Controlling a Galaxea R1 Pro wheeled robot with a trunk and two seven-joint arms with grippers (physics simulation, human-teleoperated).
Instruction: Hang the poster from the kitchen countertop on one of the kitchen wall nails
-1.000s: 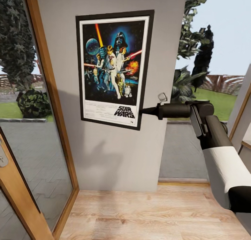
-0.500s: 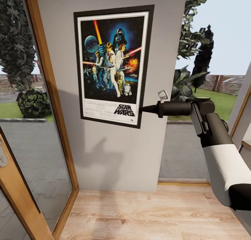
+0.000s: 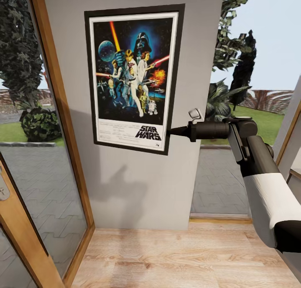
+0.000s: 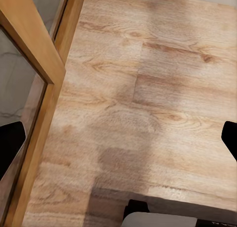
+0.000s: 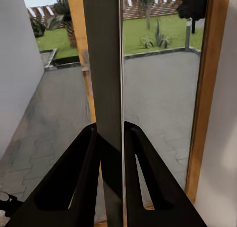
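Right gripper (image 3: 170,132) clamps the poster (image 3: 131,76) by its lower right edge in front of the wall (image 3: 138,187); letting go off-nail would likely drop it

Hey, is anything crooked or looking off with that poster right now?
Yes. The poster is held slightly askew in front of the grey wall: its top edge slopes and its left side runs off vertical. The right gripper is pinching its lower right edge, the fingers closed either side of the thin panel.
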